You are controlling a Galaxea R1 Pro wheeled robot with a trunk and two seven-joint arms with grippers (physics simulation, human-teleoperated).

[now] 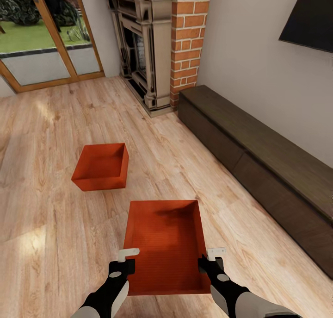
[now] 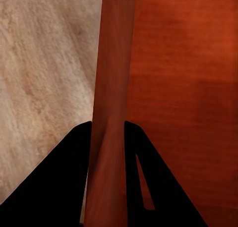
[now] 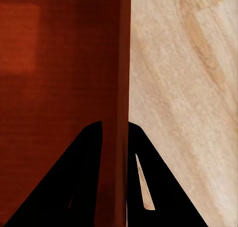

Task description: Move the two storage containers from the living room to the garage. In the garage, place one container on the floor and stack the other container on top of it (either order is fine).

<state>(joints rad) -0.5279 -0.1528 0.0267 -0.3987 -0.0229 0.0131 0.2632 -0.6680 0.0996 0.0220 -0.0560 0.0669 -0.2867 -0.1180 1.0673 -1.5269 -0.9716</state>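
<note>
Two storage containers (image 1: 102, 165) (image 1: 165, 244); the nearer clamped by both claws (image 1: 126, 259) (image 1: 209, 258).

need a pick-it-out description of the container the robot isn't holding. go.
From the brick fireplace, come forward over the light wood plank floor. The free container sits there alone, a lidless red-orange box with nothing touching it. The other container lies nearer the robot, its side walls clamped by the left gripper and right gripper.
</note>
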